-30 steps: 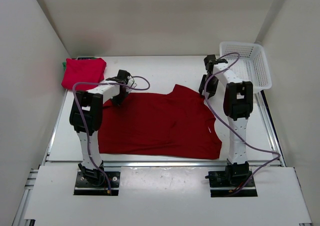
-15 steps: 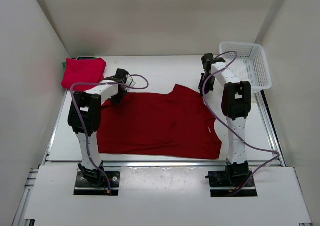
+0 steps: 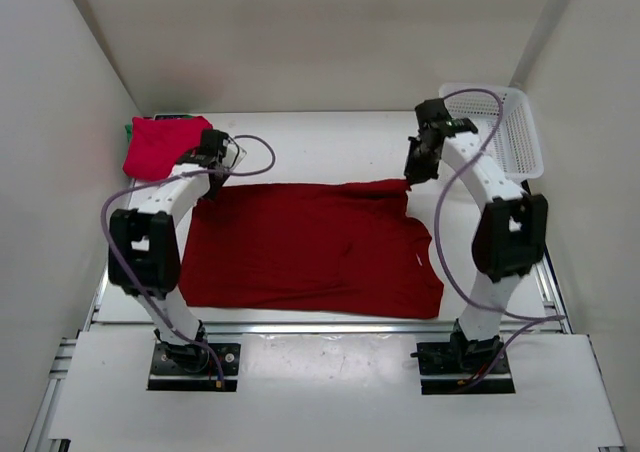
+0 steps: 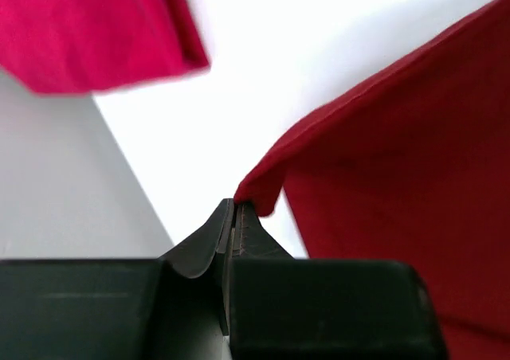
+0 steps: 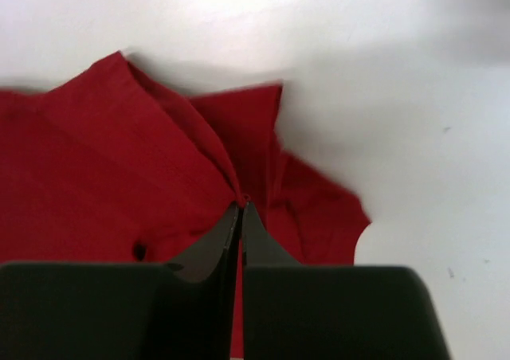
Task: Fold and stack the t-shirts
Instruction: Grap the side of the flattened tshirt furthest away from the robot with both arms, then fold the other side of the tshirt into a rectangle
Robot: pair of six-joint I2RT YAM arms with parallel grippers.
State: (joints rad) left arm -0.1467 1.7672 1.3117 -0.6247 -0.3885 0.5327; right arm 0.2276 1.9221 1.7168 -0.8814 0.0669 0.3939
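Observation:
A red t-shirt (image 3: 310, 252) lies spread in the middle of the table, its far edge raised and stretched straight between the two grippers. My left gripper (image 3: 214, 176) is shut on the far-left corner, and the left wrist view shows red cloth (image 4: 398, 177) pinched at the tips of that gripper (image 4: 237, 206). My right gripper (image 3: 408, 176) is shut on the far-right corner, where the fabric (image 5: 119, 169) bunches at its tips (image 5: 241, 204). A second red t-shirt (image 3: 162, 144) lies folded at the back left, on top of a green one (image 3: 129, 129) that only peeks out.
A white mesh basket (image 3: 510, 132) stands at the back right, close behind the right arm. White walls enclose the table on three sides. The folded red shirt (image 4: 88, 25) lies just beyond the left gripper.
The right gripper has shut on the shirt's far-right corner. Both arms have lifted and spread apart, the left one moving left, pulling the far edge taut and straight.

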